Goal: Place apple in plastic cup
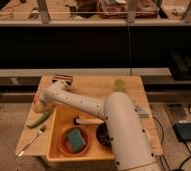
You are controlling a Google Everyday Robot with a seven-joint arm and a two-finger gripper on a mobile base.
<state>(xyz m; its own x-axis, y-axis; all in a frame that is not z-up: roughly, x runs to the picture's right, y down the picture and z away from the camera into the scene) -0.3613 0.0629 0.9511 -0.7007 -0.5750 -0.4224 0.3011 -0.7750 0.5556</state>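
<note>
My gripper [39, 102] is at the left edge of the wooden table [89, 86], pointing down at the end of the white arm [84, 104]. It sits right over the apple [36, 106], of which only a small pale reddish patch shows under the wrist. The plastic cup [119, 85], pale yellow-green, stands at the back right of the table, partly behind the arm's thick upper segment, far from the gripper.
A long green vegetable [39, 120] lies just in front of the gripper, and a utensil [30, 141] lies nearer the front left corner. A yellow tub [59, 150] holds an orange bowl with a teal sponge [76, 141] and a dark bowl [104, 136].
</note>
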